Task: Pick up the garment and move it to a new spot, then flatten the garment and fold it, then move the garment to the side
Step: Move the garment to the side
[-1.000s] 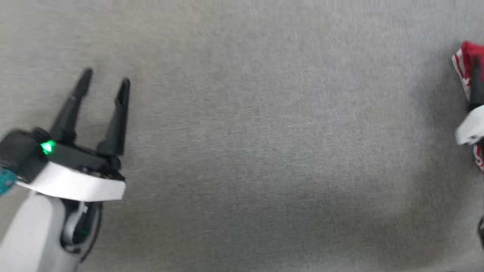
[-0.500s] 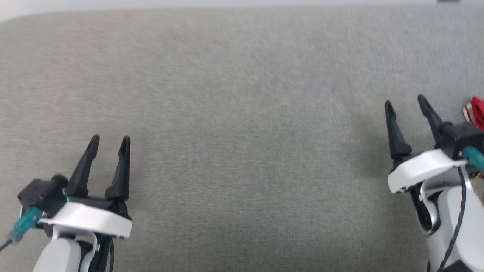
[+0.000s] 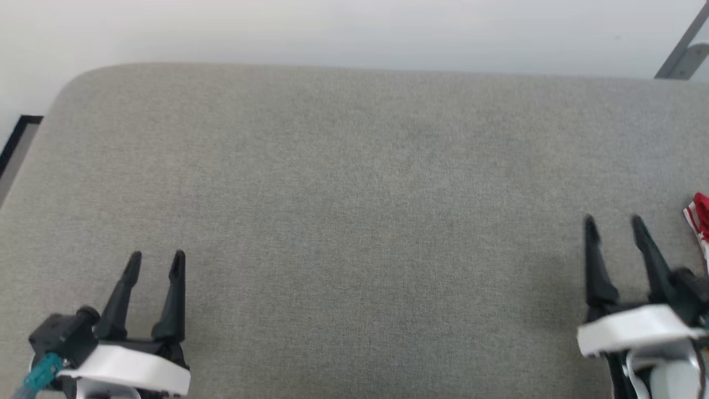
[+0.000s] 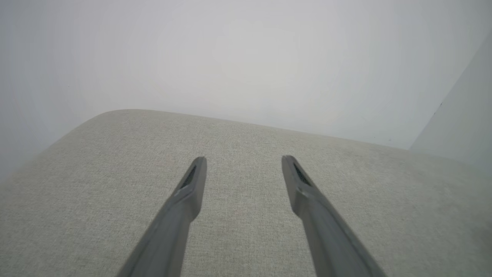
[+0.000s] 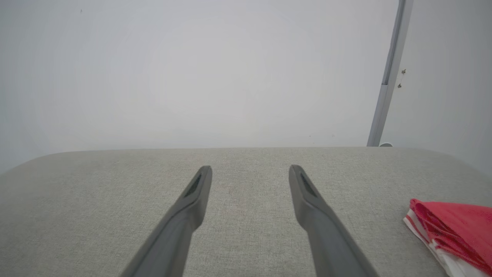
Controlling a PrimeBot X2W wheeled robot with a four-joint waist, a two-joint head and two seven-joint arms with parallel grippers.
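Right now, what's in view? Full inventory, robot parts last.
garment: one, red with white striped trim, folded at the right side of the padded surface, to the right of the right gripper and apart from it
padded surface: one, grey fabric, rounded far corners, under both grippers
wall: one, white, behind the surface
metal post: one, grey, against the wall at the far right
dark strip: one, black, beyond the surface's far left corner
left gripper: one, dark fingers, lower left, open, holding nothing
right gripper: one, dark fingers, lower right, open, holding nothing
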